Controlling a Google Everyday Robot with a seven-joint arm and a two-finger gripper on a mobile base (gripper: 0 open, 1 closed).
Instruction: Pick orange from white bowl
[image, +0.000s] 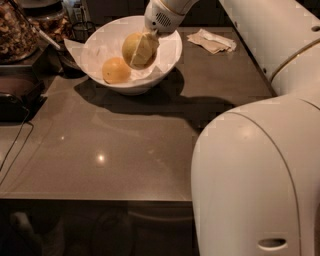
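Note:
The white bowl (170, 60), lined with white paper, stands at the back of the brown counter. My gripper (141, 49) reaches down into it from above and is shut on the orange (132, 46), the paler yellowish fruit. The orange sits between the fingers, raised over the bowl's middle. A deeper orange round fruit (116, 70) lies in the bowl to the left, apart from the gripper.
A crumpled napkin (211, 40) lies right of the bowl. Jars and dark appliances (20, 30) crowd the back left, with a cable (15, 145) trailing along the left edge. My arm's large white body (260, 175) fills the right foreground.

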